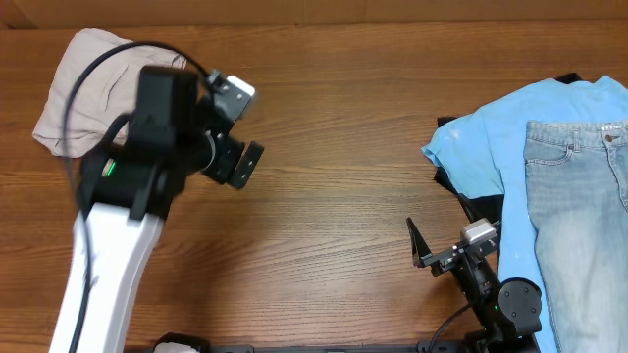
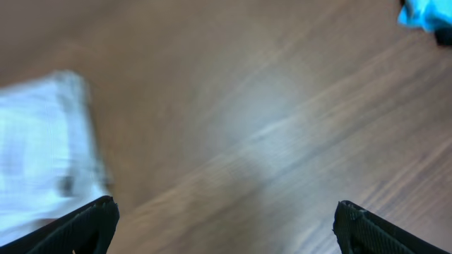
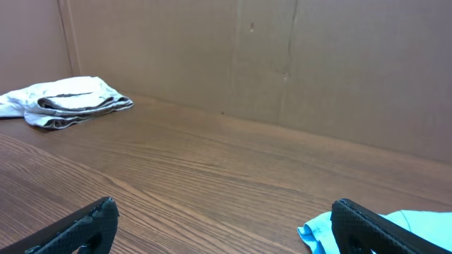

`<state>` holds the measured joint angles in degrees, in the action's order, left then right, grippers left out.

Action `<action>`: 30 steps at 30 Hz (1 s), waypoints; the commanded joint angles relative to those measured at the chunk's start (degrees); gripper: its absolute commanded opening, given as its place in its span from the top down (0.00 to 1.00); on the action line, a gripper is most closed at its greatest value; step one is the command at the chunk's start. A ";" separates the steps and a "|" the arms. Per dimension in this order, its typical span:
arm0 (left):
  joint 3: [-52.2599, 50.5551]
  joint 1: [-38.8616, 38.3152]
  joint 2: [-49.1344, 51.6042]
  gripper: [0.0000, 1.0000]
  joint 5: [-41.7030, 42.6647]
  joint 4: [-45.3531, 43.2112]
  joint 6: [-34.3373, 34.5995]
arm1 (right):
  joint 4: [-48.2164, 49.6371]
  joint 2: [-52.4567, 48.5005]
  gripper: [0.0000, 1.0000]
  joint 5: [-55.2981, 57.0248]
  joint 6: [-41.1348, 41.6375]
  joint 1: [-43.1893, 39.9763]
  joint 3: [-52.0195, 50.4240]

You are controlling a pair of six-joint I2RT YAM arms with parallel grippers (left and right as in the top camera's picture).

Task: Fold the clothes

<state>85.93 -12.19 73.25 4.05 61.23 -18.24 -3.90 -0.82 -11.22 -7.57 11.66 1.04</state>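
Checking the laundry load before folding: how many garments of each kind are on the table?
Beige shorts: 1
Light blue T-shirt: 1
Pale blue jeans: 1
Black cloth under the T-shirt, kind unclear: 1
Total: 4

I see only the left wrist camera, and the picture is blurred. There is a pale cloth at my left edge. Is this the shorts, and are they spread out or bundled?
Observer: Yes, these are the beige shorts. They lie as a small layered bundle, not spread out, at the far left corner of the table.
Operator: And the blue piece at my top right?
Observer: That is a light blue T-shirt on the right side of the table, with pale jeans lying on top of it.
Operator: Where is the other arm?
Observer: The right gripper is raised near the front edge, just left of the T-shirt, open and holding nothing.
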 commanded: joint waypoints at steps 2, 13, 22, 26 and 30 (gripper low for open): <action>-2.58 0.57 -9.05 0.00 -7.65 -2.56 -1.07 | 0.37 0.66 0.00 -0.20 -0.17 0.00 -0.59; -33.40 5.05 -38.34 0.00 -7.63 -29.38 0.35 | 0.37 0.66 0.00 -0.20 -0.17 0.00 -0.59; -58.93 5.53 -59.36 0.00 -7.63 -44.52 8.22 | 0.37 0.66 0.00 -0.20 -0.17 0.00 -0.59; -67.98 5.53 -65.64 0.00 -7.61 -50.45 9.81 | 0.37 0.66 0.00 -0.20 -0.17 0.00 -0.59; -75.14 5.53 -70.71 0.00 -7.56 -55.71 10.86 | 0.37 0.66 0.00 -0.20 -0.17 0.00 -0.59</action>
<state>14.61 -7.01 5.89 -2.87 7.57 -9.93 -3.92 -0.80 -11.20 -7.55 11.66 1.04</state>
